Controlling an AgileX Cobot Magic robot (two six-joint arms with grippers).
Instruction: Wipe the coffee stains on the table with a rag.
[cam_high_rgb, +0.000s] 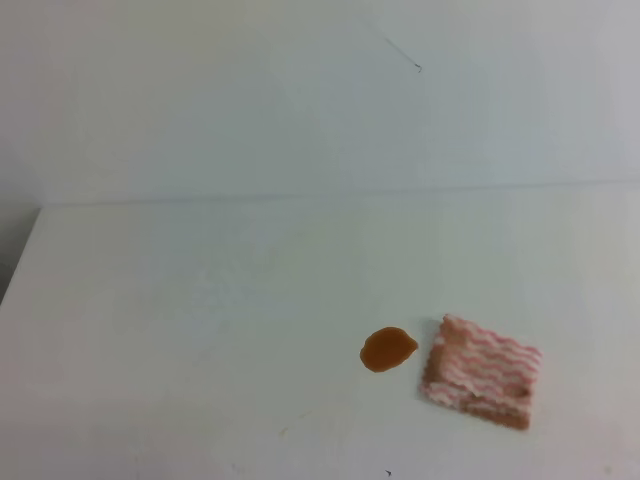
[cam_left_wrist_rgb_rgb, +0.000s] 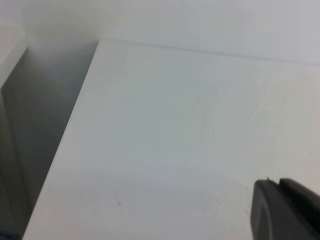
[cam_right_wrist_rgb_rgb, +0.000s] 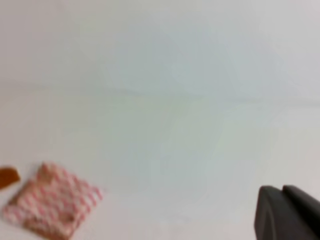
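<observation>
1. Table (cam_high_rgb: 200, 330): plain white matte top, a few tiny dark specks near front edge; back edge meets a pale wall (cam_high_rgb: 300, 100). Wall carries one thin dark scratch/hair mark up right of centre. Left side of the top ends in a drop-off w/ grey shadowed gap (cam_left_wrist_rgb_rgb: 45, 125).

2. Coffee stains (cam_high_rgb: 387, 349): single orange-brown glossy blot, rounded, pointed toward the rag; front-right part of the top. Only its edge shows at far left of right wrist view (cam_right_wrist_rgb_rgb: 7, 176).

3. Rag (cam_high_rgb: 482, 371): pink/white wavy stripes, brownish edges, lying flat, skewed to the table edge. Just beside the blot, narrow strip of bare top between, not touching. In right wrist view (cam_right_wrist_rgb_rgb: 52, 206) it sits well left of the fingers and farther from the cam.

4. Right gripper (cam_right_wrist_rgb_rgb: 287, 212): only dark finger ends at bottom-right corner; fingers (cam_right_wrist_rgb_rgb: 270, 210) look pressed together, nothing between. Well apart from rag & blot.

5. Left gripper (cam_left_wrist_rgb_rgb: 285, 207): same, dark tips bottom-right, seam closed, nothing held. Bare white top ahead of the fingers; rag & blot out of this view.

6. No arm visible in exterior high view.
</observation>
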